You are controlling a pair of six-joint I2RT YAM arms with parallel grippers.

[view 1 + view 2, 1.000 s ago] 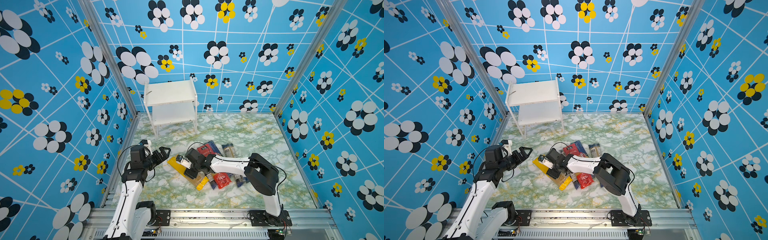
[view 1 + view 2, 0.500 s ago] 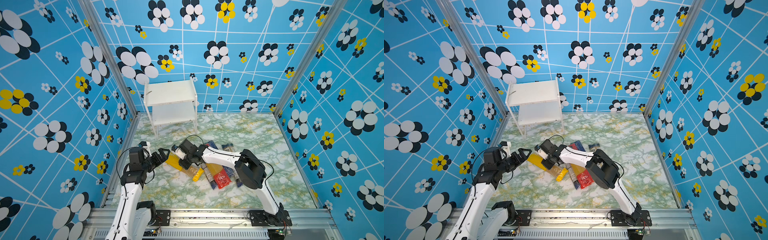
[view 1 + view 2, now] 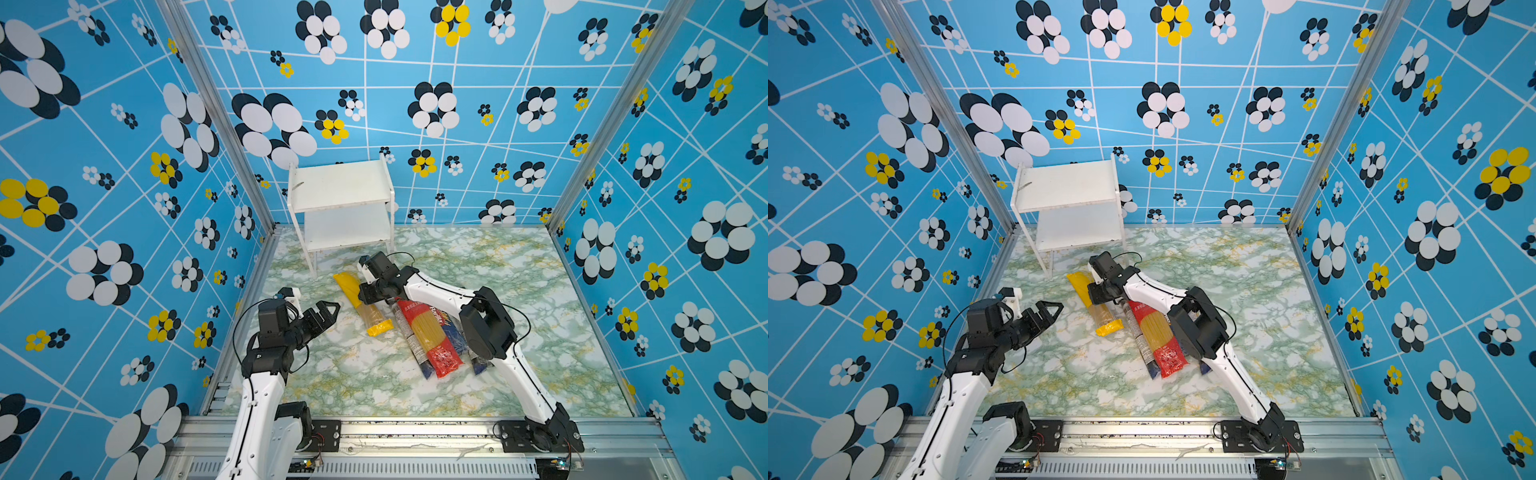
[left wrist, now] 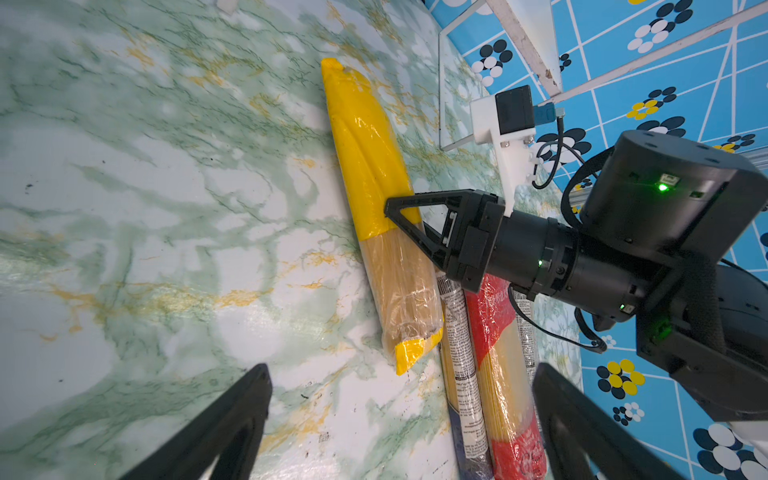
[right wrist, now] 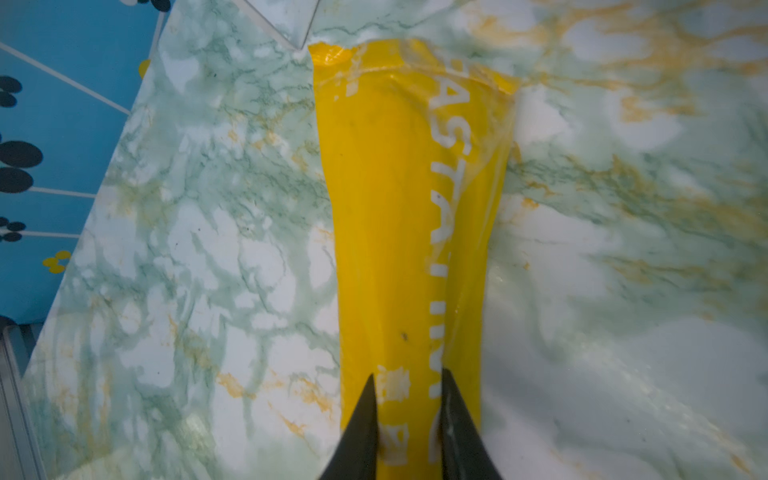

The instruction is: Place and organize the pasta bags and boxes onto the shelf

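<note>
- The right gripper (image 5: 409, 407) is clamped on the yellow bag (image 3: 351, 291) near mid-length, where yellow print meets clear film; the bag lies flat on the marble table (image 3: 498, 257), its far end near a front leg of the shelf (image 3: 340, 187)
- The left gripper (image 4: 401, 370) hovers over the table, fingers wide apart, well short of the packs
- The red bag (image 3: 432, 336) lies beside the yellow bag; a slim text-covered bag (image 3: 409, 340) touches one side, the dark blue Barilla box (image 3: 448, 323) the other
- The shelf stands at the table's back left
</note>
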